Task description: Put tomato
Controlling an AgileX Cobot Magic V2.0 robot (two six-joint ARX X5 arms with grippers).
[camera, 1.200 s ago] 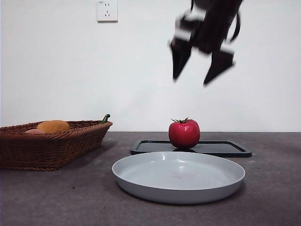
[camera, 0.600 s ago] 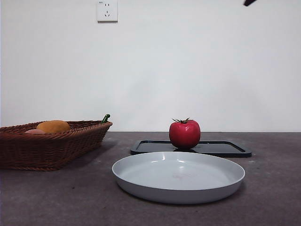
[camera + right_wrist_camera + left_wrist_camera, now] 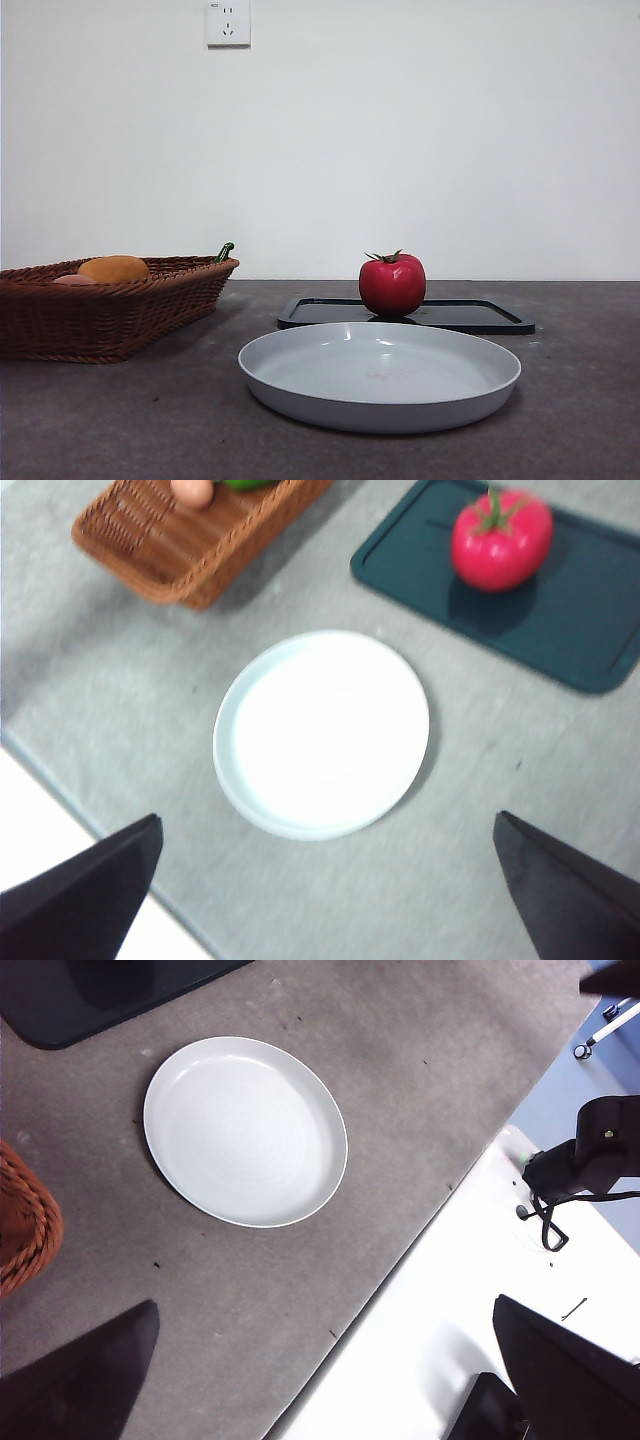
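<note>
The right gripper (image 3: pixel 325 900) is held high above the table (image 3: pixel 120 690) with its two black jaws spread wide and nothing between them. Directly beneath it the round white plate (image 3: pixel 322 732) is seen, and beyond the plate the dark tray (image 3: pixel 560 630) lies flat on the table. The tomato (image 3: pixel 501 538) sits upright on that tray, near its middle, well apart from the gripper and touched by nothing.

The left gripper (image 3: pixel 325 1370) is likewise raised well above the table, its jaws parted widely and empty. Below it the same plate (image 3: pixel 245 1130) is visible, with the table's edge and a white floor area to one side, and a corner of the wicker basket (image 3: pixel 25 1215) at the margin of its view.

In the front view neither arm is seen. The tomato (image 3: pixel 392 284) stands on the dark tray (image 3: pixel 470 315), red and glossy, with its green stalk on top. The tray lies just behind the grey-white plate (image 3: pixel 380 375), which is empty. Off to the side the wicker basket (image 3: pixel 110 305) rests on the table (image 3: pixel 580 400), holding an orange-yellow fruit (image 3: pixel 114 268), a pale pinkish item and something with a green stem. A wall socket (image 3: pixel 228 22) is mounted on the white wall behind.
</note>
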